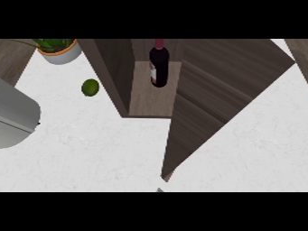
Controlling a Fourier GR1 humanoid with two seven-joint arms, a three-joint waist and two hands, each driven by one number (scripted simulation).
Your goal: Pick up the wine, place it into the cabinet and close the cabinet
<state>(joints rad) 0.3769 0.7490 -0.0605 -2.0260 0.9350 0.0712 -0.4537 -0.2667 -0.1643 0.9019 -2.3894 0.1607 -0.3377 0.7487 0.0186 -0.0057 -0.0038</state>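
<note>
Wine bottle (158,67): stands inside the open cabinet (119,76), at the upper centre of the frame, on the pale wooden shelf floor (149,101).
Bottle axis: runs up and down the frame, red cap toward the top edge, dark body with a pale label below it.
Cabinet door (216,99): swung open, a dark wood panel spreading from the upper right down to a narrow tip near the lower centre; it lies just right of the bottle.
Cabinet side wall: dark wood, just left of the bottle.
Lime (90,87): green, round, on the table left of the cabinet, well apart from the bottle.
Potted plant (58,49): white pot with green leaves, at the upper left, above the lime.
Grey appliance (6,115): large rounded body at the left edge.
Table (96,158): white, faintly marbled, filling the lower half.
Robot hand, left: not visible.
Robot hand, right: not visible; only a tiny grey speck shows at the lower centre edge, too small to identify.
</note>
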